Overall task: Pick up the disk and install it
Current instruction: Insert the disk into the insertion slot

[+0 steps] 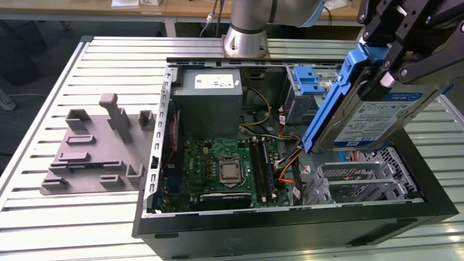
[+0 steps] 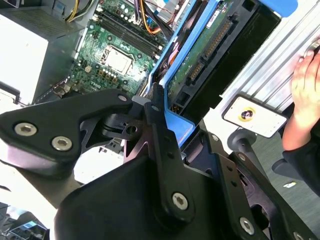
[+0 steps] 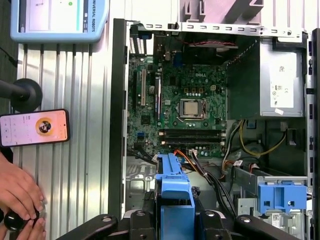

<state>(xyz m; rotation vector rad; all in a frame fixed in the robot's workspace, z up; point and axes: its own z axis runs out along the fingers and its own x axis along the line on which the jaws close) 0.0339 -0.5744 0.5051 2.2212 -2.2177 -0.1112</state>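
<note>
In the exterior view the gripper (image 1: pixel 389 64) clamps the disk (image 1: pixel 373 117) by its blue rails, tilted on edge above the open computer case (image 1: pixel 290 231) near the drive cage (image 1: pixel 362 182), seemingly to line it up. The disk's white-and-blue label faces outward. In the second wrist view the disk (image 2: pixel 210 55) hangs to the side of the motherboard (image 2: pixel 115 55) with its connectors exposed, and in the first wrist view the disk (image 3: pixel 174 192) sits gripped above the case, a person's hand (image 3: pixel 17 192) near a phone (image 3: pixel 34 127).

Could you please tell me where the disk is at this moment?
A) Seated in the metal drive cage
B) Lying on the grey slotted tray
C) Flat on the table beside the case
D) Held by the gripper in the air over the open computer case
D: in the exterior view the gripper is clamped on the disk, which hangs tilted over the open computer case.
</note>
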